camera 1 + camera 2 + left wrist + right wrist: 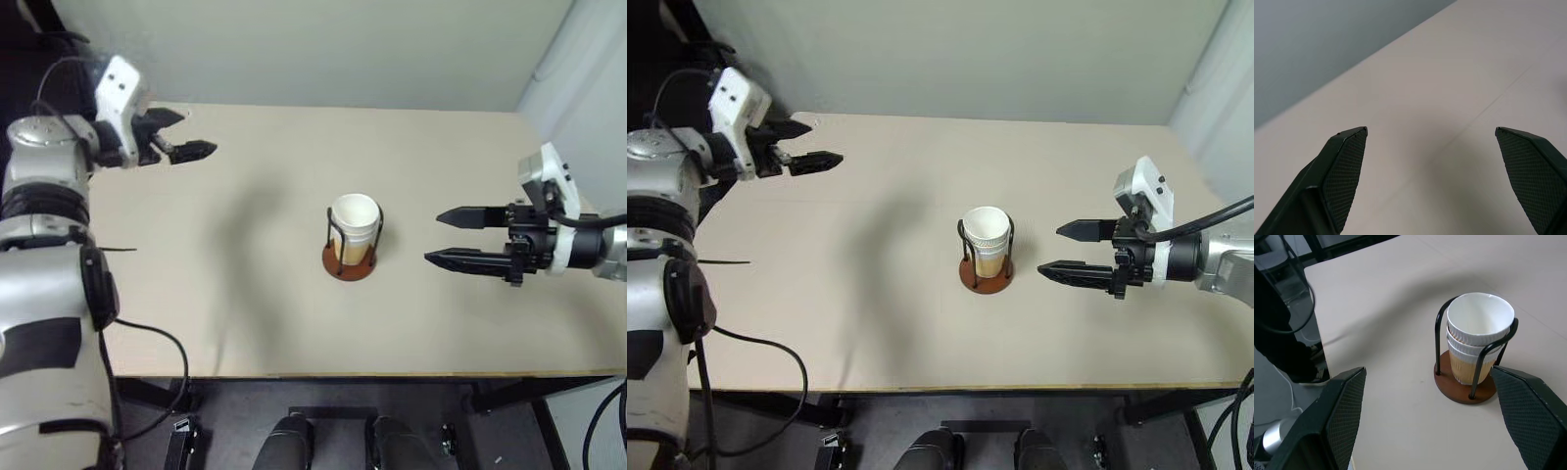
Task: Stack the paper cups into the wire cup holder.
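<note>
The paper cups [354, 227] stand nested in one stack, white rims on top and yellow-orange at the bottom, inside the wire cup holder [349, 264] at the middle of the table. Its reddish-brown disc base [1465, 390] and black wire loops show closely in the right wrist view, around the paper cups [1478, 335]. My right gripper [449, 237] hovers open to the right of the holder, pointing at it, nothing between its fingers. My left gripper [191, 134] is open and empty over the far left part of the table, well away from the cups.
The beige table [245, 313] carries just the holder and cups. A grey wall [294, 49] runs behind the far edge. Black cables [157, 343] hang off the near left edge, and a person's legs [1283, 347] are beyond the table's side in the right wrist view.
</note>
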`<action>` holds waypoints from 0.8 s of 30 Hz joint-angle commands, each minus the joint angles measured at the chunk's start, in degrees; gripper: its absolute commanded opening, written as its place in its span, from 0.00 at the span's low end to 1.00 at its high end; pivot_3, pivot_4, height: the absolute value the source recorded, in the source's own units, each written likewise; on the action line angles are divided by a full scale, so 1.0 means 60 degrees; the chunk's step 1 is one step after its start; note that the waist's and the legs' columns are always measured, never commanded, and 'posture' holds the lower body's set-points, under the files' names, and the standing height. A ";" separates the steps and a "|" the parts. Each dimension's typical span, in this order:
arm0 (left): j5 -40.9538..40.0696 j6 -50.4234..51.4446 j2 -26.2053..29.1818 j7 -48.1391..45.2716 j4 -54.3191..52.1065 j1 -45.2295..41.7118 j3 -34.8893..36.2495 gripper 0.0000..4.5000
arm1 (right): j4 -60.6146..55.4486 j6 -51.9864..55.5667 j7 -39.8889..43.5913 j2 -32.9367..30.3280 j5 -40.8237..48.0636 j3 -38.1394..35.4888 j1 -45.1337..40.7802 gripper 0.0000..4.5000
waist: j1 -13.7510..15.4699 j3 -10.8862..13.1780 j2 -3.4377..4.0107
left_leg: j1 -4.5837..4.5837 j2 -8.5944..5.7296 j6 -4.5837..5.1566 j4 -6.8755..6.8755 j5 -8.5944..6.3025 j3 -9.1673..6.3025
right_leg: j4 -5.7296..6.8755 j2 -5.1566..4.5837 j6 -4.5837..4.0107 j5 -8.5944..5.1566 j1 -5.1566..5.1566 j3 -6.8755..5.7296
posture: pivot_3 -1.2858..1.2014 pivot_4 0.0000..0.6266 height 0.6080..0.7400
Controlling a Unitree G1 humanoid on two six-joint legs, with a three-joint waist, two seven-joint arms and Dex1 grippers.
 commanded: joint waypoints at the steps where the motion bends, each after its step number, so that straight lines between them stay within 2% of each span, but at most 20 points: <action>1: -0.0438 0.0467 0.0287 0.0009 -0.0847 0.0168 0.0392 0.99 | 0.0044 -0.0267 -0.0158 0.0084 0.0109 -0.0052 -0.0085 0.92 | 0.0026 -0.0001 -0.0007 | 0.0004 -0.0021 0.0001 -0.0005 -0.0001 -0.0012 | 0.0011 0.0002 0.0000 0.0000 0.0003 -0.0050 | 0.52 0.24 1.00; 4: -0.0566 0.0685 0.0387 0.0196 -0.1088 0.0337 0.0542 0.99 | 0.0119 -0.0308 -0.0269 0.0235 0.0097 0.0194 -0.0318 0.92 | 0.0094 -0.0002 -0.0020 | -0.0003 -0.0036 0.0017 0.0010 0.0011 -0.0032 | 0.0003 -0.0044 0.0000 0.0022 0.0025 -0.0046 | 0.52 0.24 1.00; 8: -0.0878 0.0942 0.0488 -0.0091 -0.1424 0.0638 0.0756 0.99 | 0.0178 -0.0400 -0.0281 0.0271 0.0076 0.0282 -0.0436 0.92 | 0.0084 0.0002 -0.0015 | 0.0013 -0.0055 0.0017 -0.0007 0.0048 -0.0028 | -0.0033 -0.0002 -0.0042 0.0078 0.0037 -0.0066 | 0.52 0.24 1.00; 9: -0.1032 0.1035 0.0476 -0.0378 -0.1556 0.0753 0.0814 0.99 | 0.0237 -0.0481 -0.0257 0.0263 0.0012 0.0278 -0.0420 0.92 | 0.0067 0.0001 -0.0016 | 0.0010 -0.0037 0.0014 -0.0003 0.0052 -0.0048 | -0.0039 -0.0041 -0.0047 0.0084 0.0046 -0.0037 | 0.52 0.24 1.00; 12: -0.1307 0.1145 0.0460 -0.1664 -0.1944 0.1195 0.0714 0.99 | 0.0484 -0.0747 -0.0289 0.0268 -0.0300 0.0449 -0.0515 0.92 | 0.0017 -0.0003 -0.0021 | 0.0019 -0.0031 0.0001 -0.0006 0.0060 -0.0048 | -0.0038 -0.0021 -0.0053 0.0094 0.0044 -0.0038 | 0.52 0.24 1.00; 15: -0.1445 0.1196 0.0237 -0.2773 -0.2387 0.1476 0.0433 0.99 | 0.0836 -0.1098 -0.0012 0.0010 -0.0642 0.0514 -0.0479 0.92 | 0.0009 -0.0003 -0.0022 | 0.0018 -0.0027 -0.0008 -0.0012 0.0064 -0.0051 | -0.0023 -0.0005 -0.0055 0.0097 0.0030 -0.0010 | 0.52 0.24 1.00; 18: -0.1380 0.1029 -0.0151 -0.3234 -0.2573 0.1485 0.0127 0.99 | 0.1119 -0.1544 -0.0009 -0.0046 -0.1112 0.0693 -0.0425 0.92 | 0.0031 -0.0006 -0.0026 | 0.0006 -0.0024 -0.0011 -0.0012 0.0064 -0.0057 | -0.0020 -0.0007 -0.0056 0.0097 0.0018 -0.0016 | 0.52 0.24 1.00; 24: -0.1128 0.0553 -0.1296 -0.2589 -0.2448 0.1145 -0.0299 0.99 | 0.1286 -0.2048 -0.0519 0.0464 -0.1581 0.0718 -0.0256 0.92 | 0.0006 -0.0006 -0.0027 | -0.0023 -0.0027 -0.0010 -0.0016 0.0064 -0.0047 | -0.0027 -0.0022 -0.0024 0.0116 0.0029 0.0013 | 0.52 0.24 1.00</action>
